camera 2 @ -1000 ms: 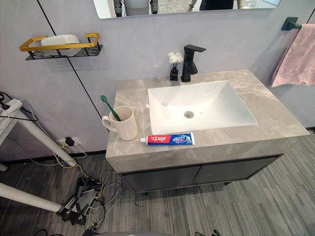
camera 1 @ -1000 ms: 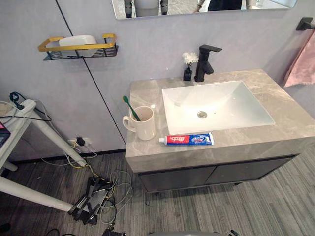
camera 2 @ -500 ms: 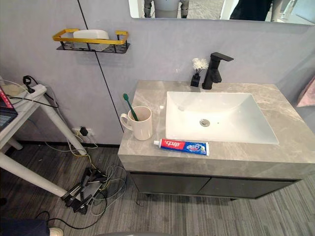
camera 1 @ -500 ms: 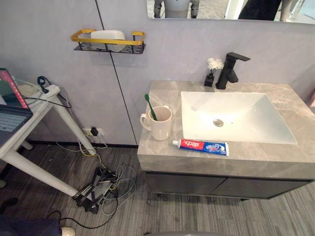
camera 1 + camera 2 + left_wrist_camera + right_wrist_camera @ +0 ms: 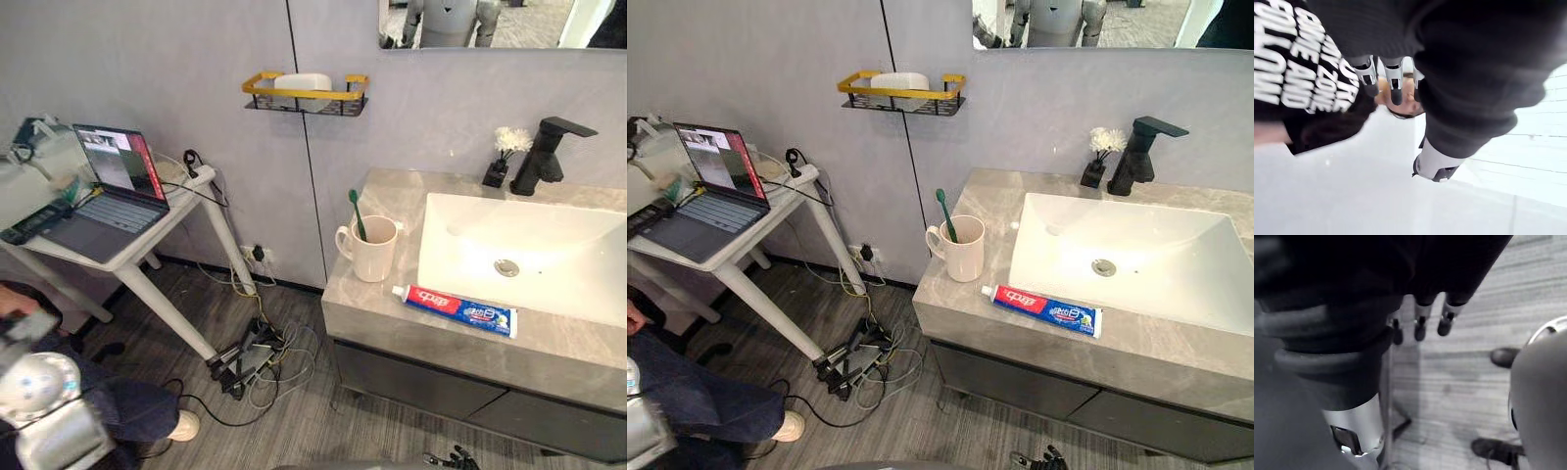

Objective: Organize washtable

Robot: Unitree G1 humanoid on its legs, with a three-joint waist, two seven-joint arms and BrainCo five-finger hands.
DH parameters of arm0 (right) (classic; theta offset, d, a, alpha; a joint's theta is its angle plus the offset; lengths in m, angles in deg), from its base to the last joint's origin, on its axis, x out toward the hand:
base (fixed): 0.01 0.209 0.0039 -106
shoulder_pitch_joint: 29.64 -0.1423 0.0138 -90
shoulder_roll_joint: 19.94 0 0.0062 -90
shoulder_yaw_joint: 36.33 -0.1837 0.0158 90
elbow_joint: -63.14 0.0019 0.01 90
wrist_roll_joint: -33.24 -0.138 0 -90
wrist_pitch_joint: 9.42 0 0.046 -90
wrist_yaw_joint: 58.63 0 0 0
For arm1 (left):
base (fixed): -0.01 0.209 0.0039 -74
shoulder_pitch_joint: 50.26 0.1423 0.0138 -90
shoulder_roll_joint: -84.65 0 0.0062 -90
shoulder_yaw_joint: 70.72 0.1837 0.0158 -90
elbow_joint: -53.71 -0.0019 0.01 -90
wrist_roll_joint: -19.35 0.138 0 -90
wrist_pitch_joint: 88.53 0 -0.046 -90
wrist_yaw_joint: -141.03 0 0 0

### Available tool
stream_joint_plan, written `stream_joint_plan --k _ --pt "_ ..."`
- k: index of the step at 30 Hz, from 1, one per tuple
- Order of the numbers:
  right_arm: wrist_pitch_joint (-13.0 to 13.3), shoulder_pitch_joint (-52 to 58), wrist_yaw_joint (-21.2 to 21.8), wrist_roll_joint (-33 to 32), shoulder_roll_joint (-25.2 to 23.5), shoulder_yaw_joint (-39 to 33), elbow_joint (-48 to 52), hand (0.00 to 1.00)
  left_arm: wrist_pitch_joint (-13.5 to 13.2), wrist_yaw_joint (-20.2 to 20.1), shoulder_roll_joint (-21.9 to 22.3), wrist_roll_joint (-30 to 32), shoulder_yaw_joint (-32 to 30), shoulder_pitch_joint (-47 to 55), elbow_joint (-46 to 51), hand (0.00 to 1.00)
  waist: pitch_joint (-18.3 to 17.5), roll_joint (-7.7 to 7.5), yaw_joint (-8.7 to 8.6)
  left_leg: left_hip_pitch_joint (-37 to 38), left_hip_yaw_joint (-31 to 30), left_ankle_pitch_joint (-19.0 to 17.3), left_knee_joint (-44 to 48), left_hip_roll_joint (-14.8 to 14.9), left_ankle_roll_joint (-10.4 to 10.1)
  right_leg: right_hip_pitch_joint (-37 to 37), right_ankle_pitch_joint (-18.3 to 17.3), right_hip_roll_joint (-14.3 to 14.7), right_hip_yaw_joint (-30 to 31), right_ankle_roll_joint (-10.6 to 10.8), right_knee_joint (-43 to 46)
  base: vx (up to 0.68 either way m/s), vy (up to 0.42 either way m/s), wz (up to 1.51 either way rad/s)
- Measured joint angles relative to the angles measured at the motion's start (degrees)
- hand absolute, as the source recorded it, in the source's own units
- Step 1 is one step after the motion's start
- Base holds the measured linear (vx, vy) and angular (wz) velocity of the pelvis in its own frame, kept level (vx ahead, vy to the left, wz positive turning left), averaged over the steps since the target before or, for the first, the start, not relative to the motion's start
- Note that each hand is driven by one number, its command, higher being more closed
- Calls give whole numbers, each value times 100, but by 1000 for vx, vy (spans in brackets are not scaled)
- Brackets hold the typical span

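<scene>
Lying on the grey counter, the toothpaste stretches along the front edge, just ahead of the white sink, cap end toward the mug. The mug stands upright at the counter's left end, near the tube but not touching it, handle turned outward, with a green toothbrush leaning inside it. At the back of the sink rises a black faucet, and just beside it stands a small dark vase with a white flower. On the wall to the left hangs a shelf with a yellow rail, holding a white block.

Both hands are well away from all this. The left hand has its fingers straight and loose, holding nothing; past them is a person in a black shirt with white print. The right hand hangs likewise slack and bare over the wood-look floor.

Left of the washtable stands a white side table with an open laptop on it, and a tangle of cables lies on the floor between the two. A seated person's leg shows at the lower left.
</scene>
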Motion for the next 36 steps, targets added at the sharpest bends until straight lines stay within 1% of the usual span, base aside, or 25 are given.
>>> stream_joint_plan --k 1,2,3,4,5,6,7,8,9,11,12,14,16,17,19,21,22,24,25,27,28,29,31,33,36 --pt "1 -7 3 -2 -62 2 98 0 -34 -187 -12 50 613 -2 539 0 3 -14 -5 -2 -1 0 17 11 0 -3 -16 -1 4 -24 22 -63 12 -4" --pt "1 -8 4 -2 -74 9 117 0 -77 -264 -16 53 860 -3 712 0 0 -19 -11 -2 3 0 22 18 1 -4 -19 1 13 -25 24 -83 4 -3" --pt "-1 -8 10 -2 -82 25 130 0 -160 -452 -71 53 1315 -5 988 0 -5 -27 -19 2 8 0 20 56 1 -6 -24 5 23 -26 42 -68 -9 -3" --pt "-4 -11 16 -4 -86 27 152 0 -206 -536 -113 47 1486 -11 1076 0 -4 -28 -29 9 16 1 18 60 1 -13 -27 5 33 -28 58 -78 -4 -7" --pt "-28 32 44 -5 -112 30 229 0 -291 -746 -232 24 1774 -39 1222 0 -3 -28 -47 35 44 0 10 72 1 -20 -41 4 66 -37 92 -69 6 -9" --pt "-36 82 54 -46 -129 29 254 0 -355 -901 -384 -36 2153 -162 1321 0 -8 -36 -54 60 74 1 2 81 0 -26 -60 -1 78 -40 134 -64 14 -7" --pt "-40 81 56 -46 -126 40 255 0 -406 -1006 -457 -109 2365 -226 1371 0 -12 -42 -61 60 80 3 2 85 0 -26 -67 -1 78 -51 134 -74 15 -3" --pt "-48 83 64 -47 -112 89 254 0 -525 -1245 -573 -284 2782 -352 1447 0 -13 -44 -71 62 91 14 -3 89 -1 -37 -69 0 85 -54 134 -60 12 -1" --pt "-51 89 72 -47 -104 115 246 0 -593 -1399 -640 -385 3098 -444 1468 0 -14 -41 -89 65 95 35 -25 93 -5 -47 -69 2 86 -53 133 -72 8 -3" --pt "-52 65 94 -52 -98 115 214 0 -681 -1751 -677 -577 3592 -592 1453 0 -33 -19 -178 64 115 114 -149 112 -50 -121 -63 15 124 -43 132 -36 0 -7" --pt "-52 46 105 -54 -92 113 195 0 -684 -1928 -681 -719 3783 -741 1359 0 -35 -9 -192 121 147 189 -262 134 -37 -136 -24 25 169 12 123 -7 -1 -14" --pt "-55 2 126 -54 -68 112 86 0 -679 -2066 -688 -831 4038 -925 1158 0 -40 -16 -183 196 206 197 -300 148 -39 -121 -18 39 250 16 119 9 -9 -22" --pt "-69 -90 195 -57 -40 107 -65 0 -669 -2217 -720 -918 4647 -1228 819 0 -44 -23 -210 224 277 197 -299 152 -38 -125 -4 63 342 20 104 20 -11 -20" --pt "-73 -104 200 -57 -34 108 -84 0 -669 -2254 -754 -917 4821 -1316 732 0 -45 -23 -221 222 291 197 -300 154 -38 -125 7 68 357 19 98 25 1 -14" --pt "-84 -215 208 -58 -1 110 -211 0 -647 -2501 -916 -915 5378 -1639 387 0 -47 -21 -332 222 349 196 -320 168 -38 -124 50 89 404 21 10 21 -2 -13" --pt "-88 -259 209 -58 19 111 -292 0 -596 -2702 -1020 -912 5859 -2030 -1 0 -47 -21 -335 224 396 196 -343 186 -38 -135 80 112 454 17 -43 8 -7 -14" --pt "-96 -307 208 -58 72 112 -368 0 -557 -2878 -1095 -919 6110 -2309 -309 0 -53 -11 -344 226 423 196 -347 192 -38 -136 96 122 483 10 -76 5 -9 -12" --pt "-100 -326 202 -59 104 115 -401 0 -527 -3012 -1139 -921 6241 -2526 -573 0 -65 9 -384 227 437 195 -348 194 -38 -146 97 122 510 10 -79 3 -7 -8" --pt "-103 -349 196 -58 137 123 -408 0 -482 -3071 -1131 -920 6295 -2703 -820 0 -72 24 -472 225 438 195 -348 194 -38 -152 97 121 518 10 -80 2 -4 -4" --pt "-107 -360 193 -58 186 196 -413 0 -438 -3092 -1091 -903 6438 -2974 -1260 0 -77 33 -526 226 448 194 -348 197 -38 -161 98 122 537 8 -78 -8 -4 -4" --pt "-108 -365 193 -57 211 241 -413 0 -366 -3096 -1045 -877 6522 -3102 -1460 0 -75 36 -563 225 455 194 -348 199 -38 -166 101 123 545 4 -78 -20 -4 -6" --pt "-107 -383 194 -58 231 246 -413 0 -285 -3098 -998 -836 6597 -3177 -1656 0 -73 34 -645 223 466 194 -348 200 -38 -177 105 122 557 4 -77 -18 -1 -6" --pt "-107 -389 196 -60 240 243 -413 0 -212 -3114 -921 -716 6666 -3193 -1811 0 -73 42 -670 224 508 191 -348 202 -37 -212 121 122 634 4 -79 -20 5 -17" --pt "-109 -361 197 -58 301 249 -424 0 -206 -3159 -836 -674 6819 -3320 -2032 0 -62 45 -720 226 508 184 -348 202 -29 -229 138 116 682 12 -89 -24 4 -13" --pt "-114 -332 199 -59 321 249 -449 0 -204 -3251 -827 -643 6863 -3343 -2210 0 -56 44 -824 244 534 180 -348 202 -24 -230 146 110 712 20 -90 -15 3 -4"
